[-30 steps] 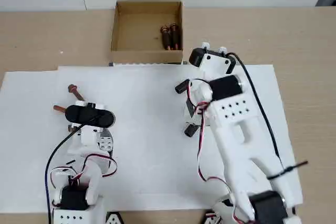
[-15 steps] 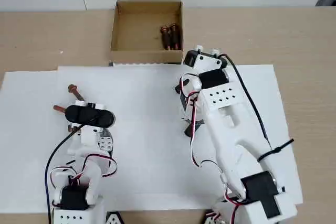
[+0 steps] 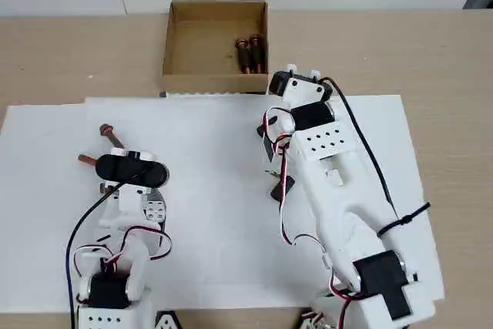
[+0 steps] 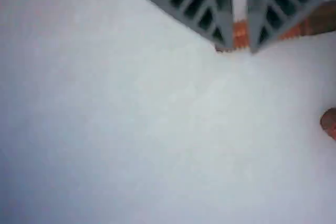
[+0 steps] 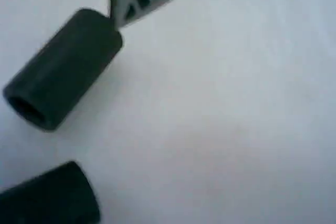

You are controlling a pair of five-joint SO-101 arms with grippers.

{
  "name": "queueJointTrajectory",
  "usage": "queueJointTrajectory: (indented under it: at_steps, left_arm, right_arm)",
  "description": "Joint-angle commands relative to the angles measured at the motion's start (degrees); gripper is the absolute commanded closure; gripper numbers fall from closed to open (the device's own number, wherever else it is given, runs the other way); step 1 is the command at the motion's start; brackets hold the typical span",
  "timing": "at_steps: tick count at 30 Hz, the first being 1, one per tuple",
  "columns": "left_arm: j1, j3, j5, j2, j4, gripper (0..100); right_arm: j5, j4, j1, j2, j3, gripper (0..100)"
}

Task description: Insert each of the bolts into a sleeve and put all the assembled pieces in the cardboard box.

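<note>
A copper bolt [image 4: 240, 33] shows in the narrow gap of my left gripper [image 4: 240, 45], which is shut on it low over the white paper. In the high view this gripper [image 3: 104, 169] sits at the left, a bolt shaft [image 3: 86, 159] sticking out beside it and another bolt [image 3: 108, 132] lying just beyond. My right gripper [image 5: 114, 20] touches the end of a black sleeve [image 5: 63, 72]; a second sleeve [image 5: 50, 200] lies close by. In the high view the right gripper [image 3: 269, 138] is over the sleeves [image 3: 279, 187]. The cardboard box [image 3: 179, 44] holds assembled pieces [image 3: 250, 53].
White paper [image 3: 208, 190] covers the work area on the wooden table [image 3: 447, 52]. The box stands just beyond the paper's far edge, close to the right arm's wrist [image 3: 296, 86]. One more bolt head [image 4: 329, 123] lies near the left gripper.
The right arm has swung left and stretched toward the box, bringing its gripper over the sleeves. The left arm has kept still.
</note>
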Motion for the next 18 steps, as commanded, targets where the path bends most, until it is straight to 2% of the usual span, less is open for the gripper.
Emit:
queueJointTrajectory:
  at_steps: [1,7,18]
  left_arm:
    - [-0.18,-0.31,0.09,-0.44,-1.23,99]
    - [-0.18,-0.31,0.09,-0.44,-1.23,99]
    - [-0.18,-0.31,0.09,-0.44,-1.23,99]
  right_arm:
    - [-0.97,-1.63,-1.89,0.4,-0.26,76.4]
    - [-4.75,-1.54,-2.24,7.16,-0.62,76.4]
    - [-4.92,-6.9,-2.24,10.86,-0.62,76.5]
